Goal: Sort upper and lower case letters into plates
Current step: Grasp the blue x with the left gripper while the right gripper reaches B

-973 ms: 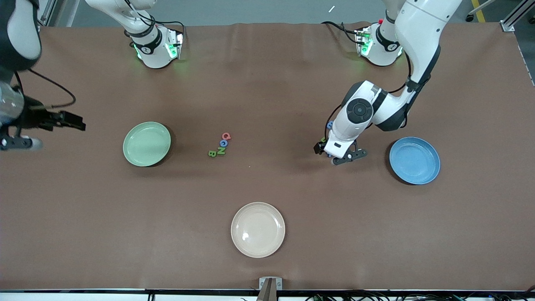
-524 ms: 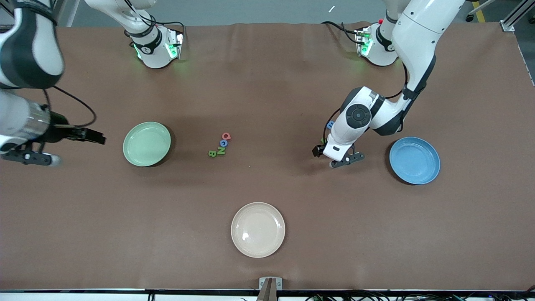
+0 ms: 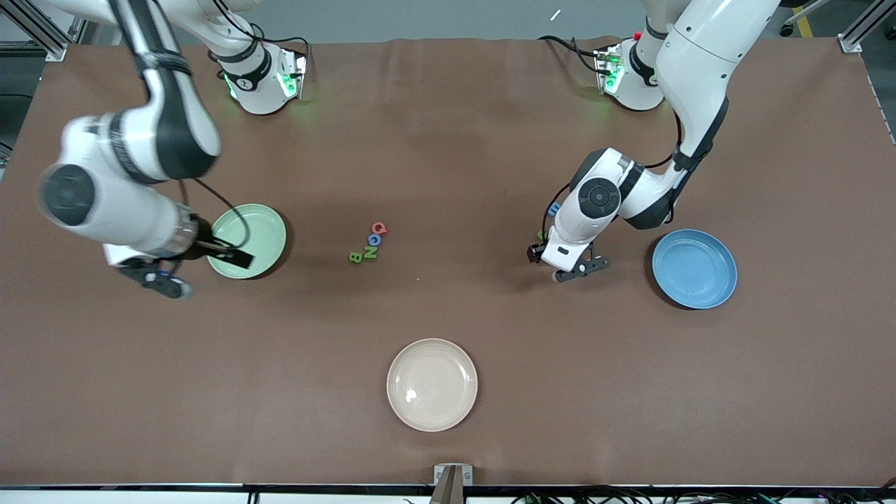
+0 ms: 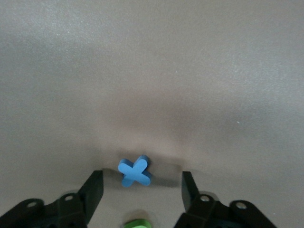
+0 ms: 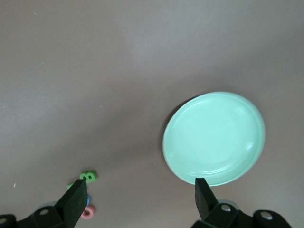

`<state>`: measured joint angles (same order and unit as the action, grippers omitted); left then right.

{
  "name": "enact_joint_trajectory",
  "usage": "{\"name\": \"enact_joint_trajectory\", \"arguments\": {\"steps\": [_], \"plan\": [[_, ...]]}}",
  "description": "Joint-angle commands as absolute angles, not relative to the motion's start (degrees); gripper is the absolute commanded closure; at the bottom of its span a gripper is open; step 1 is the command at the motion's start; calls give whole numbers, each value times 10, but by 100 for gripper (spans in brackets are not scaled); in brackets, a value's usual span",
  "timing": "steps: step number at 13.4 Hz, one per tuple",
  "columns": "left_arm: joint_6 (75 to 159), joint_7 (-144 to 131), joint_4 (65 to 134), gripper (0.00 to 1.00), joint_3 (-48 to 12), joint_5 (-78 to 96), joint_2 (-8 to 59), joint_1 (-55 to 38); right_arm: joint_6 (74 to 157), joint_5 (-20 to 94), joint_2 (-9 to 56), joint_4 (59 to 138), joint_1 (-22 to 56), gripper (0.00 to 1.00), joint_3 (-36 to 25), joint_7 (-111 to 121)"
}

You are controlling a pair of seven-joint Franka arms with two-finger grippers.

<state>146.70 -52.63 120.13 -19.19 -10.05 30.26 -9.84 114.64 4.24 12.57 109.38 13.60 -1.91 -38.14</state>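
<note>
Left gripper (image 3: 560, 269) is down at the table, between the letter cluster and the blue plate (image 3: 694, 268), nearer the plate. Left wrist view: jaws apart, straddling a blue x (image 4: 135, 171) that lies flat on the table; fingers (image 4: 92, 190) sit either side of it with a gap on both, no contact visible, so nothing grasped. A green piece (image 4: 137, 223) shows just at the frame edge between the fingers (too cropped to read the letter). In the front view a blue letter (image 3: 554, 208) and a bit of green (image 3: 540, 235) peek out beside the left arm's wrist; the rest there is hidden by the arm. Right gripper (image 3: 210, 269) hangs over the table at the green plate (image 3: 252, 234), one black finger (image 3: 234, 257) over the plate's rim on the side nearer the front camera. Right wrist view: jaws wide and released, holding nothing, with the plate and part of the cluster in sight below. Both plates look bare inside. Cluster of four letters sits mid-table, between the two plates, closer to the green one: red Q (image 3: 379, 227), blue O (image 3: 374, 240), green N (image 3: 369, 253), green B (image 3: 355, 257), in a short diagonal run, touching or nearly so. White plate (image 3: 432, 384) sits nearest the front camera, well apart from everything else.
</note>
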Motion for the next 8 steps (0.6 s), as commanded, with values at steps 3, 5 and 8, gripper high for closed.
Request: {"name": "enact_joint_trajectory", "arguments": {"steps": [3,5,8], "plan": [[1473,-541,1187,38,-190,-116,318,-98,1287,46,123,1200,214,0,-24,-534],[1473,-541,1187,49,-190,-117,319,-98,1341,46,147,1215,242,0,-24,-582],[1473,-541,1187,61,-190,-117,320,-98,1396,46,184,1222,266,0,-24,-627]]}}
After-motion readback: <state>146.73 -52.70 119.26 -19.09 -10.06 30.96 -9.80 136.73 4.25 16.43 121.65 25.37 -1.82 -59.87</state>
